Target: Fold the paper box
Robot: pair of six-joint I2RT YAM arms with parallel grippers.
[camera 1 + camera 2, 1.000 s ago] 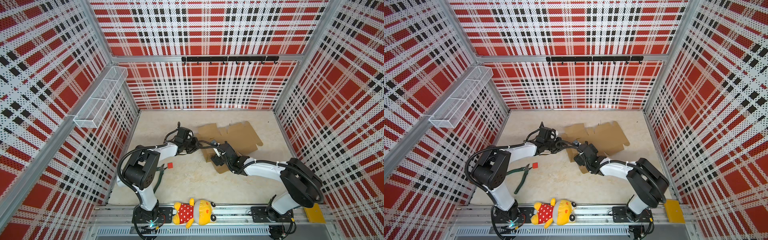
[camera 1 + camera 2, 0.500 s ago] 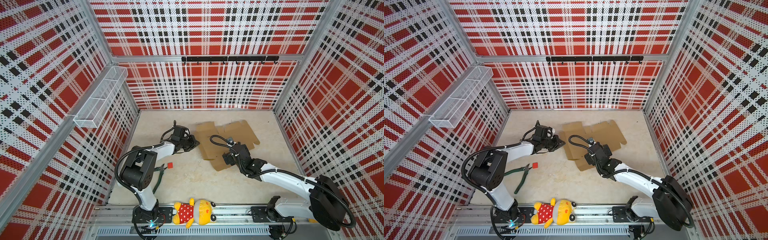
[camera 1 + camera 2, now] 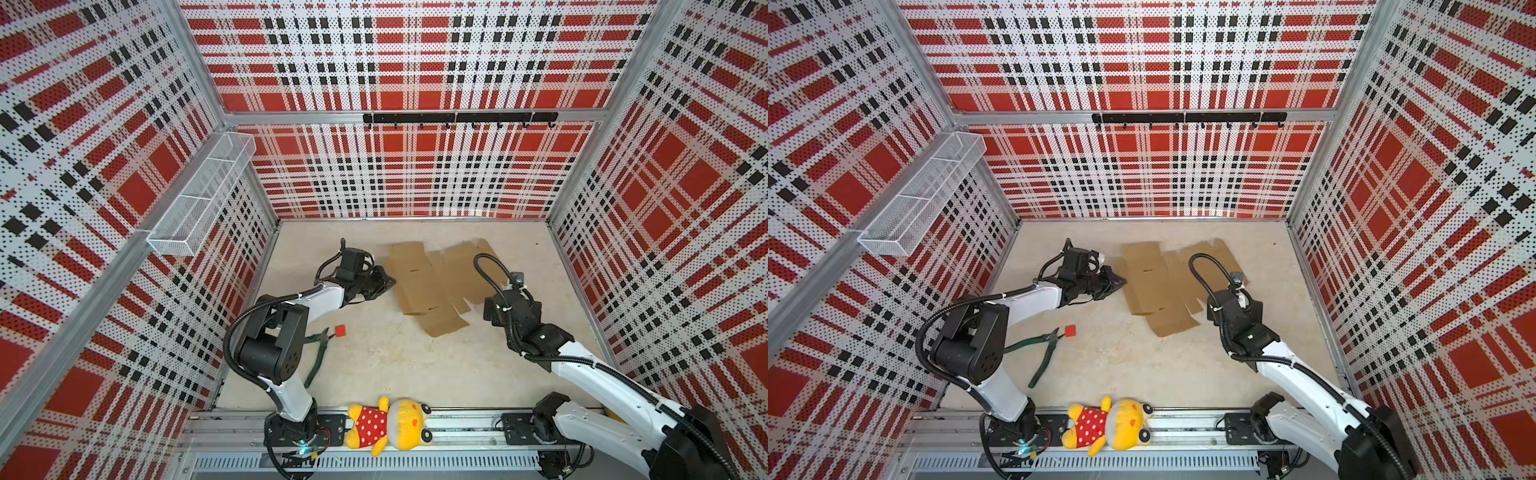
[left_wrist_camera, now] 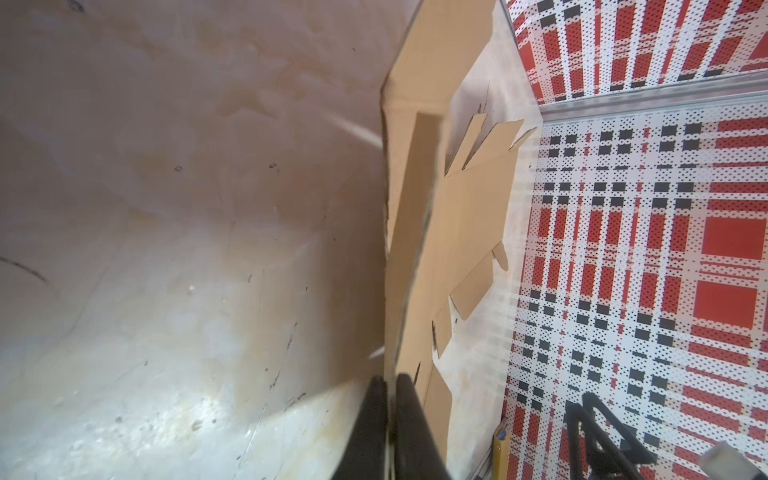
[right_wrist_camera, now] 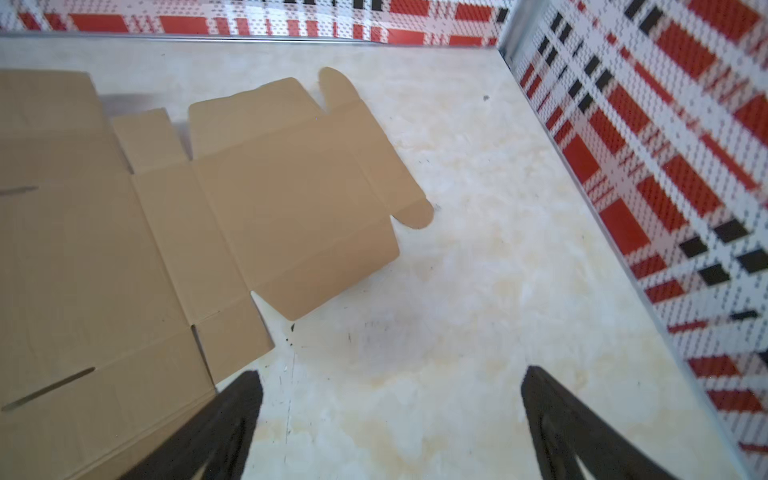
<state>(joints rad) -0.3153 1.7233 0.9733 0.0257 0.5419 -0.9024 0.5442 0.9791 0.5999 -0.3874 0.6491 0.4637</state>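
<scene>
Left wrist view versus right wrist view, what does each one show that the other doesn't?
Only the left wrist view shows the left jaws, shut on an edge of the paper box, looking low along the sheet. Only the right wrist view shows the right jaws, wide open with bare table between them, and the sheet from above, its flaps spread flat. Both show the brown unfolded cardboard, the beige table and the red plaid wall.
</scene>
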